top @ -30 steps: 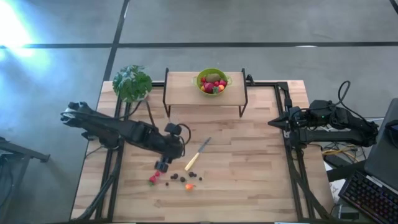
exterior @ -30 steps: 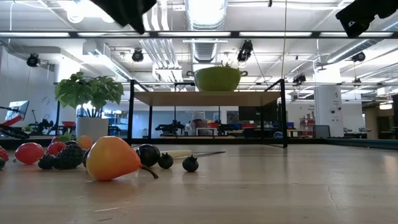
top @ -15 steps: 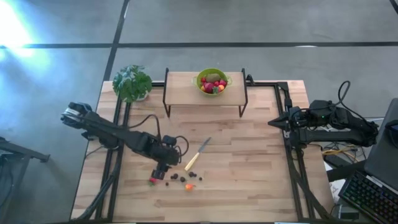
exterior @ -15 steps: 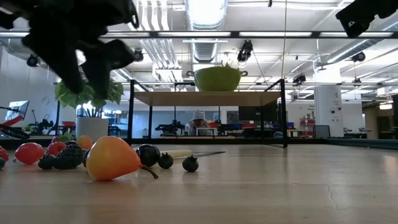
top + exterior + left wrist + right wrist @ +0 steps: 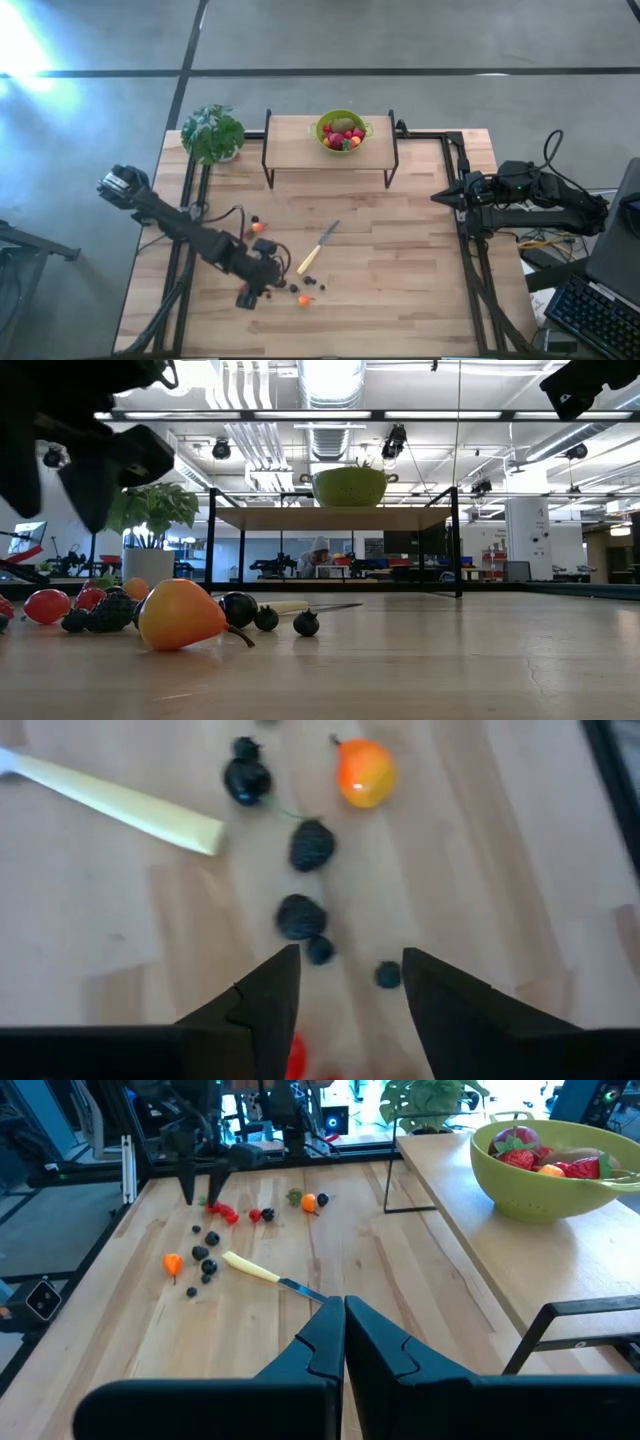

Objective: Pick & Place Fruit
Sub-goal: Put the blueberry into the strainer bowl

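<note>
Loose fruit [image 5: 290,288] scattered on the table [image 5: 400,290] beside the knife [image 5: 318,247]; more fruit in the green bowl [image 5: 341,131] on the shelf. My left gripper [image 5: 343,982] hangs over a red piece, fingers apart, nothing held. Right gripper [image 5: 343,1323] closed, parked at table edge.

A pale-handled knife [image 5: 317,249] lies flat near the middle of the wooden worktop [image 5: 400,260]. A leafy potted plant [image 5: 212,133] stands at one far corner, beside a low black-legged shelf [image 5: 300,145] that carries a green bowl [image 5: 341,131].
</note>
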### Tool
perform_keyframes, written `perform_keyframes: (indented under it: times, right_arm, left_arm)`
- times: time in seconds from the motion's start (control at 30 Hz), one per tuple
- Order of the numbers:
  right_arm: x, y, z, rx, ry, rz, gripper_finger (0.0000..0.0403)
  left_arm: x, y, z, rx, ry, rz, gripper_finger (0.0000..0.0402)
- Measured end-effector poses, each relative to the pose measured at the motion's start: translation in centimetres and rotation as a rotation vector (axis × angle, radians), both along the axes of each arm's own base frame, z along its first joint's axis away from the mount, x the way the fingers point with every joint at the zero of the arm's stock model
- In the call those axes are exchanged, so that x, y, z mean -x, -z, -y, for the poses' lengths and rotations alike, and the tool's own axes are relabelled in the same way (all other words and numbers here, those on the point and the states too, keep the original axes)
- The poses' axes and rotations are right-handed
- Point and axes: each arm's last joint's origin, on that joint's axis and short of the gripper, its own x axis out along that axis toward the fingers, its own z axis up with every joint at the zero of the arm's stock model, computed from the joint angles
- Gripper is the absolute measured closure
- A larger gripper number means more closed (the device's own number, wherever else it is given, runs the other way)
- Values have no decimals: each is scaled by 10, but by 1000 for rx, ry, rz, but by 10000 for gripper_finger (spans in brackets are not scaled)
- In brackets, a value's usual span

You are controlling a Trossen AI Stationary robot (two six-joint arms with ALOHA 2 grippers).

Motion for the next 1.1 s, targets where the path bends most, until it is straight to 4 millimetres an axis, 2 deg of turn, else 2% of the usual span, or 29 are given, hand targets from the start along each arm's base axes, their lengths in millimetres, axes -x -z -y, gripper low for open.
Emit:
perform_keyframes:
  times: [0.23, 0.4, 0.7, 1.1]
  right_arm:
    - [0, 0, 0, 0, 0, 0, 394]
    - [0, 0, 0, 0, 0, 0, 394]
    - [0, 0, 0, 0, 0, 0, 394]
    - [0, 0, 0, 0, 0, 0, 394]
  left_arm:
    - [10, 6, 23, 3, -6, 8, 230]
    - [12, 18, 39, -4, 40, -2, 234]
    - [6, 43, 44, -55, 9, -65, 235]
    - [4, 55, 45, -98, -2, -86, 235]
